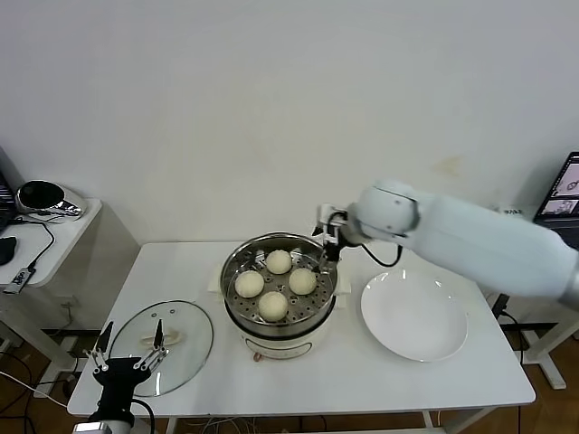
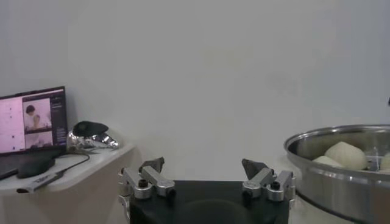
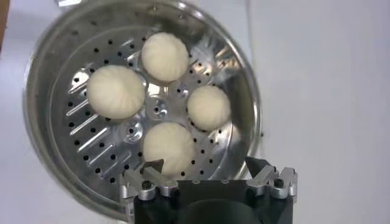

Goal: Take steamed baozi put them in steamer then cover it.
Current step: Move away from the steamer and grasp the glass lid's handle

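You see four cream-white round dough buns (image 1: 275,283) lying on the perforated tray of the shiny stainless-steel steamer pot (image 1: 279,324). Your right gripper (image 1: 323,256) hovers over its far rim, fingers spread, empty. Your left gripper (image 1: 127,355), also spread, waits beside the clear glass lid (image 1: 194,348) on the white table (image 1: 362,375).

Right claw (image 1: 327,244) hangs open at mid-scene; left claw (image 1: 127,354) sits open, low at the near left.

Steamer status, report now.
Four baozi in steamer. Right tool open at steamer's rim, empty. Left tool open beside glass lid. Lid off; nothing in the way.
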Tool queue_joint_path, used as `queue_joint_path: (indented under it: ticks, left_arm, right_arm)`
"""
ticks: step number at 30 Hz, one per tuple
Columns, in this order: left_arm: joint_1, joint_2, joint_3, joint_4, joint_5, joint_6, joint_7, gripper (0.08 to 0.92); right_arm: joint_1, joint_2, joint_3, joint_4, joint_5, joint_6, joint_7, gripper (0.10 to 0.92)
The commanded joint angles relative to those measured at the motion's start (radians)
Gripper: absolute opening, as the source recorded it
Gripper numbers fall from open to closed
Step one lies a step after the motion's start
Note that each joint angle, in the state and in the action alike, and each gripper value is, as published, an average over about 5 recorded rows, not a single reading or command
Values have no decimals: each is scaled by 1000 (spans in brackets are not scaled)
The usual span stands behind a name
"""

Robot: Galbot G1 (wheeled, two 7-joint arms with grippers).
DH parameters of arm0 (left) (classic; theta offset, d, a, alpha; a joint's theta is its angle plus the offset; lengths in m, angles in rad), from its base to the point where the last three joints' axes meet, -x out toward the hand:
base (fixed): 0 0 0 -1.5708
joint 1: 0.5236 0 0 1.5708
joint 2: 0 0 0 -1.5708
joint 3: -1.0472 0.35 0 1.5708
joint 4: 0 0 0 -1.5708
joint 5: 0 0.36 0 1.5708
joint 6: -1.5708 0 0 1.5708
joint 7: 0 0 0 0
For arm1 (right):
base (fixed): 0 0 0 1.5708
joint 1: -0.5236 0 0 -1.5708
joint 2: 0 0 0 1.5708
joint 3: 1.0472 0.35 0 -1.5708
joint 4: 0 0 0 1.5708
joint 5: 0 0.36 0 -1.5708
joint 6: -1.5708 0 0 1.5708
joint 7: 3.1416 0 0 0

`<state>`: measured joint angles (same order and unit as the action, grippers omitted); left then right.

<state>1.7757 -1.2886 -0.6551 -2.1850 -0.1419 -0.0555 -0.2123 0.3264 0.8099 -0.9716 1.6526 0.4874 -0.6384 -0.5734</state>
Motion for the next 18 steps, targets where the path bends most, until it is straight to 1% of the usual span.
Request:
queue_joint_path:
  ticks: [1,3,5,9,14,18]
  left_arm:
    - [2,-1,5,16,2,-20,7,823]
    - [3,-3,9,23,3,-23,4,823]
    - [3,-6,14,29,8,-27,1,823]
    - [0,-11,20,50,88,-36,-14,823]
    - [-9,-5,2,117,333,-32,-52,823]
    - [-7,14,-70,181,698,-45,-49,823]
  right_arm:
    - [-822,-289,701,245,-35,423,451,823]
    - [-1063,-249,914,252,-93,530,473,823]
    - [-1281,-172,1120,251,-152,627,482,823]
    - [-1573,18,1442,248,-249,793,456,823]
    - [-1773,245,1698,280,-283,885,402,823]
    - [-1860,412,1812,300,-286,902,388,823]
